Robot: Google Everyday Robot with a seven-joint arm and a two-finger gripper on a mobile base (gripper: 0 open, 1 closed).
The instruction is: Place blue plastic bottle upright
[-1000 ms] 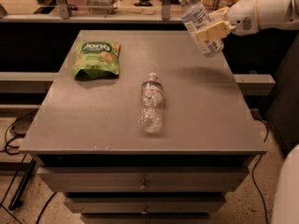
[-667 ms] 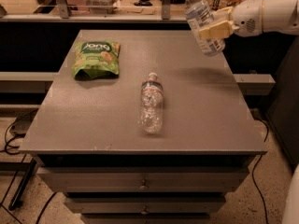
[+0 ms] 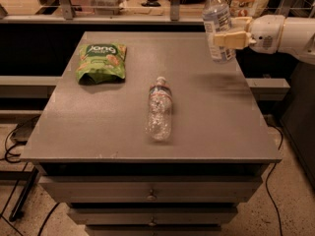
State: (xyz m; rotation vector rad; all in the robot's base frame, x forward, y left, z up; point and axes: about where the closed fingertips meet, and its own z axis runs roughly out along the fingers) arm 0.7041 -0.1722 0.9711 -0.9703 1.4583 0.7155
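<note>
Held blue bottle (image 3: 218, 26) in air over far right corner of bench (image 3: 211, 127), nearly upright, slight tilt. Arm's gripper (image 3: 231, 38) at its side, jaws pinching label. Risks: release too high or tilted, so bottle topples and rolls off nearby edge.

Green snack bag (image 3: 101, 61), crinkled clear bottle (image 3: 159, 109)

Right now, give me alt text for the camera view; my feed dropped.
The gripper holds the blue plastic bottle nearly upright, cap up, in the air over the far right corner of the table. A crinkled clear bottle lies on its side mid-table, and a green snack bag lies at the far left.
</note>
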